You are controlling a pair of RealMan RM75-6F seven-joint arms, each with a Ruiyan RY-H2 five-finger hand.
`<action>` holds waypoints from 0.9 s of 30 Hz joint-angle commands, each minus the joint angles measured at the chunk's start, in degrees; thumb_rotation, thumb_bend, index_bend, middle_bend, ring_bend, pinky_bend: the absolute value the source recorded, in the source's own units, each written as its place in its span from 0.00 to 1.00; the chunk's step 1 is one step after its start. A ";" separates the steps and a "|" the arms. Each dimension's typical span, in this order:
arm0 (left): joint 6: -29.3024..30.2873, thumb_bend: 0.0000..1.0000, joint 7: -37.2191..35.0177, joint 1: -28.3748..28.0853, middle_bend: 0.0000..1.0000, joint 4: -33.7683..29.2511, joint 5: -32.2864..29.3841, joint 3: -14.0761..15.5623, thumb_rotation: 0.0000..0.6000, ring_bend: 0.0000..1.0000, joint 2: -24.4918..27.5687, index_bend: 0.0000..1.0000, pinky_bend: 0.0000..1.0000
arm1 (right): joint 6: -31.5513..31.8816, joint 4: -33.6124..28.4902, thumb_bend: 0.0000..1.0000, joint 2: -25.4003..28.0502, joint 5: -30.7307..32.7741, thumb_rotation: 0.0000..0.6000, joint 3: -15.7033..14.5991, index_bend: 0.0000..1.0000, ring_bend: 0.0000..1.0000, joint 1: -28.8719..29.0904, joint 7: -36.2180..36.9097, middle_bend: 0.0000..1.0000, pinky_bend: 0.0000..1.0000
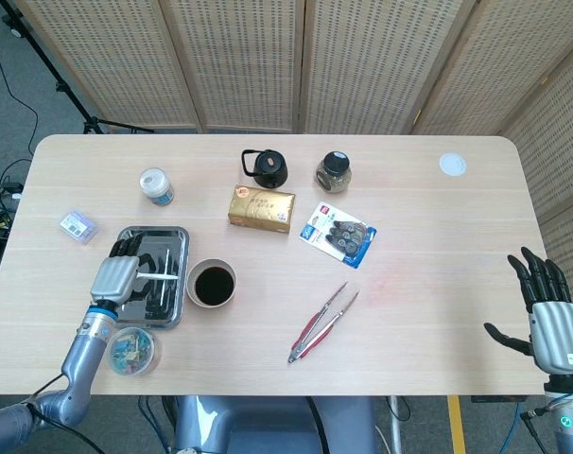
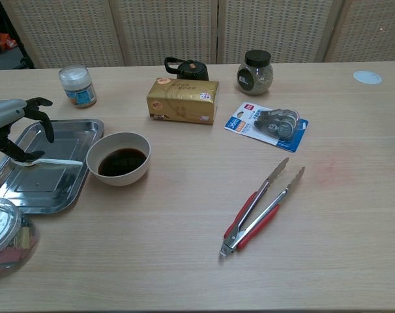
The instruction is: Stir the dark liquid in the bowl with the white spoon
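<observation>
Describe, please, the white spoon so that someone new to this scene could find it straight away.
Start at the steel tray on the table's left side, next to the bowl of dark liquid. The spoon lies across the tray, handle towards the bowl, its bowl end under the left hand. It is the only white utensil; the tongs are metal and red.

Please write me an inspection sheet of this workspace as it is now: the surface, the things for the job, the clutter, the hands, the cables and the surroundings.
Surface: wooden table, faint reddish stain right of centre.
Job's things: white spoon lies in the steel tray; bowl of dark liquid beside the tray.
Clutter: tongs, gold box, black teapot, two jars, blister pack, clip tub.
Hands: left hand over the spoon's bowl end, grasp unclear; right hand open at the table edge.
Cables: on the floor, far left.
Surroundings: woven screens behind.
</observation>
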 commanded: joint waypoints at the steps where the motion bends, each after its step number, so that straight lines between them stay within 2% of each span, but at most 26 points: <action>1: -0.92 0.37 0.78 -0.98 0.00 0.84 -1.38 -0.29 1.00 0.00 -0.86 0.49 0.00 | -0.18 0.02 0.00 0.12 0.15 1.00 0.03 0.00 0.00 0.05 0.32 0.00 0.00; 12: -2.06 0.39 3.23 -3.30 0.00 5.16 -6.07 -0.98 1.00 0.00 -4.48 0.51 0.00 | -0.29 -0.08 0.00 0.69 0.69 1.00 0.33 0.00 0.00 0.02 1.96 0.00 0.00; 23: -2.77 0.39 2.26 -4.39 0.00 7.53 -6.35 -0.73 1.00 0.00 -6.45 0.51 0.00 | -0.60 -0.12 0.00 0.79 0.98 1.00 0.38 0.00 0.00 0.10 2.59 0.00 0.00; 27: -3.11 0.39 0.71 -4.93 0.00 10.24 -5.19 -0.46 1.00 0.00 -8.30 0.51 0.00 | -1.18 -0.03 0.00 0.92 1.46 1.00 0.41 0.00 0.00 0.21 3.14 0.00 0.00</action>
